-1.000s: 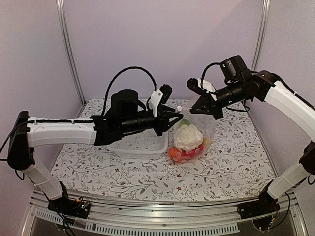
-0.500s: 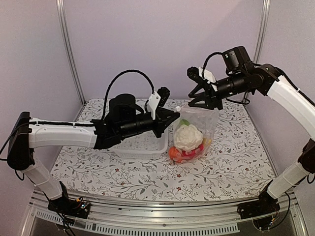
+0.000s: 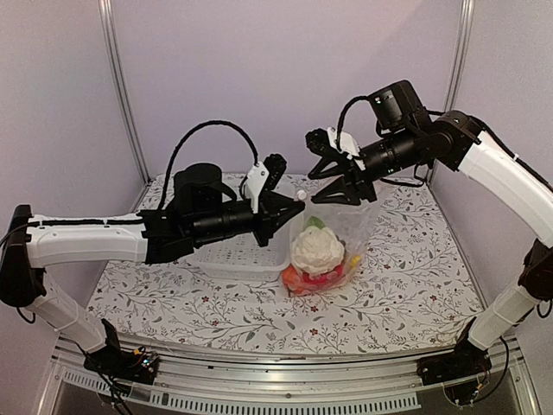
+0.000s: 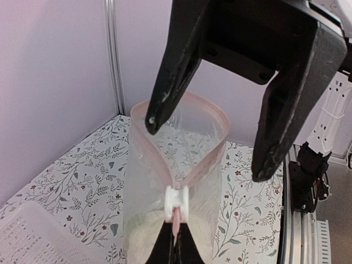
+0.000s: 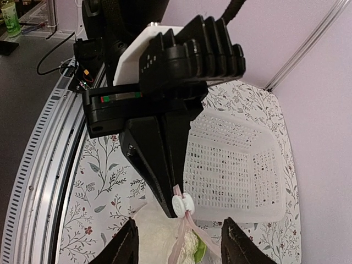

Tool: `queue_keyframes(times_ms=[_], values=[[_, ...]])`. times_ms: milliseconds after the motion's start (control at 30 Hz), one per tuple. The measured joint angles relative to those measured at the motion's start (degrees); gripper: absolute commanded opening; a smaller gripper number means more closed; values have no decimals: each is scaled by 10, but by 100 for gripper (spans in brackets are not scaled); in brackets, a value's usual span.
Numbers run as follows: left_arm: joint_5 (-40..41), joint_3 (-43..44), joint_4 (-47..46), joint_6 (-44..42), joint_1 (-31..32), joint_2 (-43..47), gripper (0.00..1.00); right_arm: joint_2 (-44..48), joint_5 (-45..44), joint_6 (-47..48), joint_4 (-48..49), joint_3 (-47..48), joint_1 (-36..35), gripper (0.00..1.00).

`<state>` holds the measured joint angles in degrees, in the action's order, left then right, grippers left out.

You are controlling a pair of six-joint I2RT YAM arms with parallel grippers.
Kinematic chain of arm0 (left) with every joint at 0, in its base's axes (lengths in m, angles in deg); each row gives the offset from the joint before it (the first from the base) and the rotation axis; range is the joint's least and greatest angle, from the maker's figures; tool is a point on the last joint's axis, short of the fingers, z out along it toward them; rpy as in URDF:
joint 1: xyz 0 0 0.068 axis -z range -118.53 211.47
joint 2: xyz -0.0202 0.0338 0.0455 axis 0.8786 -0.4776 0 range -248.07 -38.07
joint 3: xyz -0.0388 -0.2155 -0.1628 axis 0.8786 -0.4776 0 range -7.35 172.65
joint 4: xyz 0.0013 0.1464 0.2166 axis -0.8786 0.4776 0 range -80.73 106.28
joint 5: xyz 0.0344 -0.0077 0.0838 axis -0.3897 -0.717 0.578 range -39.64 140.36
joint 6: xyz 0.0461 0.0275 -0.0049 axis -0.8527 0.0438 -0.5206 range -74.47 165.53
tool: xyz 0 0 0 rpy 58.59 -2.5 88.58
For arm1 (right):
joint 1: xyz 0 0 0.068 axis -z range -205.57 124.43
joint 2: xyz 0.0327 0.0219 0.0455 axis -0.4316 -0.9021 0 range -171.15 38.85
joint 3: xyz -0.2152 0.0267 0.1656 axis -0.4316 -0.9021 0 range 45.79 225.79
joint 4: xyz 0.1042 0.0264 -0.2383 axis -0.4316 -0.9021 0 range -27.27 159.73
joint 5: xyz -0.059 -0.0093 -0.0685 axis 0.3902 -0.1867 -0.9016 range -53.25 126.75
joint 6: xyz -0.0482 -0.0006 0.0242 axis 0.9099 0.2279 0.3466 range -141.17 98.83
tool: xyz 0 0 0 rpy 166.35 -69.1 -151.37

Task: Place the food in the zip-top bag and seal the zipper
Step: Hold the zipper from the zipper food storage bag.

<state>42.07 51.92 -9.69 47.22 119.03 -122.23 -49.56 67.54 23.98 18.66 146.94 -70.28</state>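
The zip-top bag (image 3: 344, 226) stands on the table with white cauliflower (image 3: 317, 249) and red and orange food (image 3: 302, 278) inside. My left gripper (image 3: 291, 211) is shut on the end of the pink zipper (image 4: 204, 164), just behind its white slider (image 4: 177, 203). The bag's mouth (image 4: 142, 137) gapes in a loop beyond the slider. My right gripper (image 3: 322, 183) hangs open over that mouth, its fingers (image 4: 278, 121) on either side and touching nothing. In the right wrist view the slider (image 5: 182, 204) and cauliflower (image 5: 159, 242) lie just ahead of the right gripper (image 5: 180, 245).
A white slotted basket (image 3: 244, 252) sits on the flowered table right behind and left of the bag, under my left arm. Metal posts and lilac walls close in the back and sides.
My right gripper has let go of the bag's far edge, opened and swung left above the mouth. The left arm has drawn back leftward, dragging the bag with it.
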Motion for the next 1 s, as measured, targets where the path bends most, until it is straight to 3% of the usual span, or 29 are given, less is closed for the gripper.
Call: queue_keyframes(times_ms=[400,667,1000], values=[[5,-10,9,-7,13,13,0,-49,10,8,-8,31,-9,39],[20,-10,10,-23,17,13,0,-65,16,12,-27,57,-11,23],[34,-12,18,-28,20,20,0,-77,19,17,-55,65,-15,19]])
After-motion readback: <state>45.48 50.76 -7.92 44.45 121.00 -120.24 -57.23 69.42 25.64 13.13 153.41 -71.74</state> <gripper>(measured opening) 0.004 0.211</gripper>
